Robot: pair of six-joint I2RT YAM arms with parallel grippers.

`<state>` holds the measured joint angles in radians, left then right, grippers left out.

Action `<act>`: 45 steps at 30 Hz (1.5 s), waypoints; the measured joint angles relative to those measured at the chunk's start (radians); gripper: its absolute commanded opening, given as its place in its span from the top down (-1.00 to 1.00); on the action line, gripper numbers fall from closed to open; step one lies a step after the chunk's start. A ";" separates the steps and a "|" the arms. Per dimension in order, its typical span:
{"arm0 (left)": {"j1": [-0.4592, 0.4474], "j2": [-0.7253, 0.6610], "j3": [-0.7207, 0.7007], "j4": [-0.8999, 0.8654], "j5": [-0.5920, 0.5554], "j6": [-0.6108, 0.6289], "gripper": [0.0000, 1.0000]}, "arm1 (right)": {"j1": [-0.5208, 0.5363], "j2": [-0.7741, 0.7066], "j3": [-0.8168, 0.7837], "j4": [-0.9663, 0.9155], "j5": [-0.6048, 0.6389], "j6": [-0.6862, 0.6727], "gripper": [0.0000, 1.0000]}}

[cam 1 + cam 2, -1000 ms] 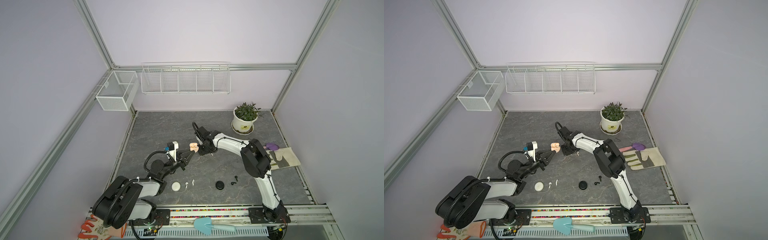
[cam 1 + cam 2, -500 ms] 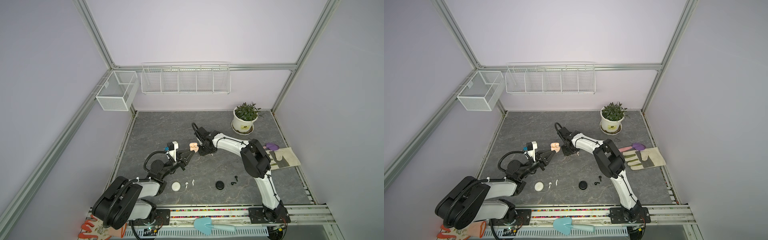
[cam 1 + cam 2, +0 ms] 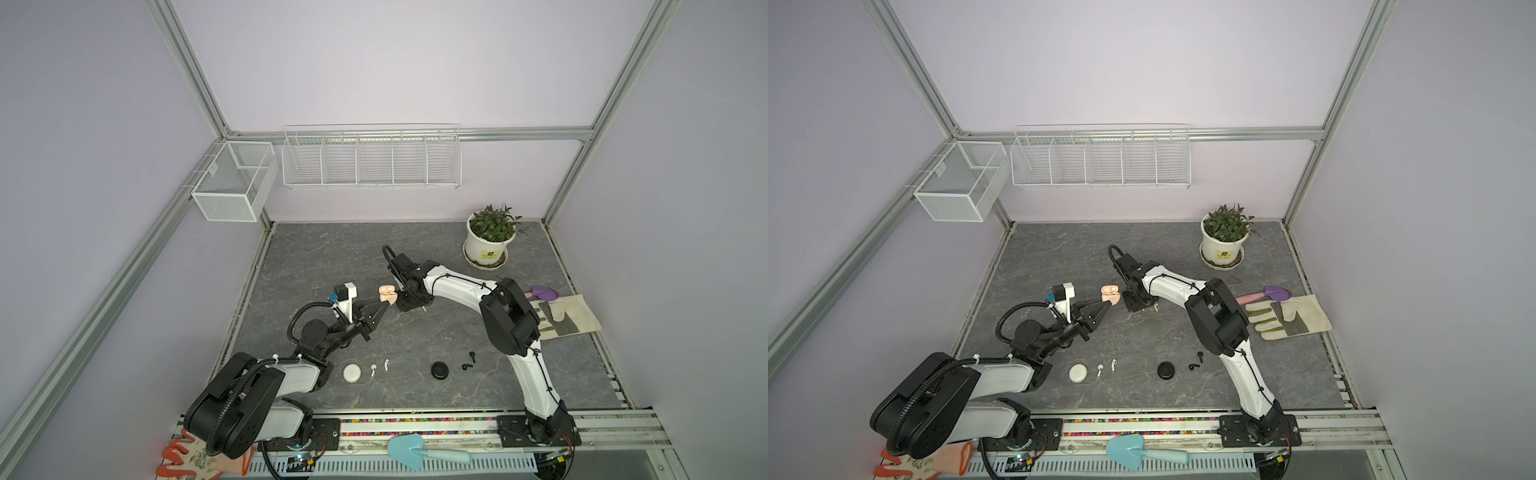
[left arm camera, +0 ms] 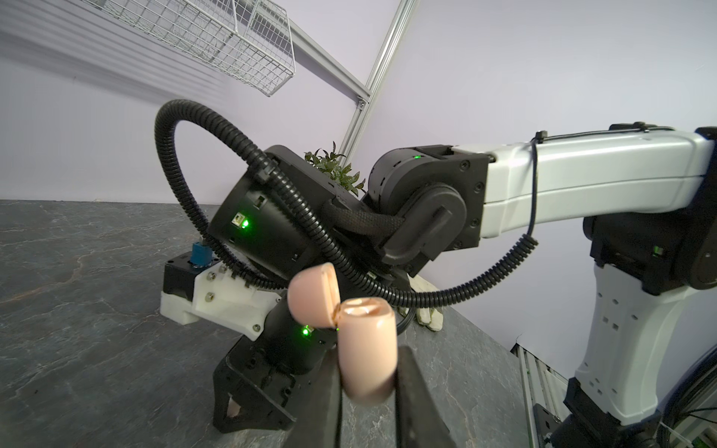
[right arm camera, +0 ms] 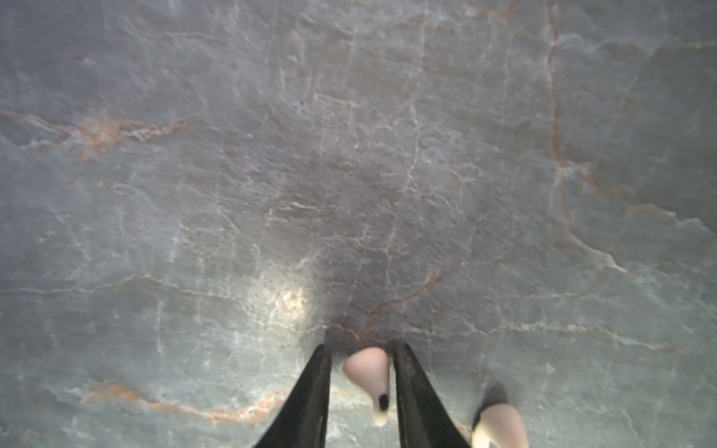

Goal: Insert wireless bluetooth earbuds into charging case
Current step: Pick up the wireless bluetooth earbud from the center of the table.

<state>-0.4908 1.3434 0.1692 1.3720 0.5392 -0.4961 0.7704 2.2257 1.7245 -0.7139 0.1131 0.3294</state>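
Grip first: in both top views the left gripper (image 3: 388, 303) is clamped on a peach-pink plastic charging case (image 3: 387, 292) with its lid flipped open, held above the grey stone-patterned tabletop (image 3: 332, 257), while the right gripper (image 3: 406, 308) points down at the surface just beside it. From the left wrist, the case stands upright, open mouth up. From the right wrist, a tiny pinkish-white stemmed earbud (image 5: 368, 370) sits between narrowly parted jaws, stem running back along the fingers (image 5: 310, 399); whether they pinch it I cannot tell, and a second earbud (image 5: 500, 424) lies just beside. I judge the earbud must travel up and across to the case
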 measured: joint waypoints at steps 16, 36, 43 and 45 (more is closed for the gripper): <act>0.000 -0.005 -0.003 0.000 0.000 0.000 1.00 | 0.004 0.008 0.013 -0.015 0.025 0.001 0.47; 0.000 -0.010 -0.006 0.000 0.000 0.000 1.00 | 0.004 -0.005 -0.013 0.021 0.046 0.001 0.55; 0.000 -0.010 -0.005 0.000 -0.008 0.000 1.00 | -0.004 -0.039 -0.056 0.035 0.056 0.001 0.55; 0.000 -0.010 -0.004 0.000 -0.014 0.000 1.00 | -0.010 -0.057 -0.065 0.036 0.060 0.001 0.55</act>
<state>-0.4908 1.3331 0.1650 1.3724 0.5247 -0.4965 0.7601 2.1685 1.6592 -0.6781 0.1730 0.3302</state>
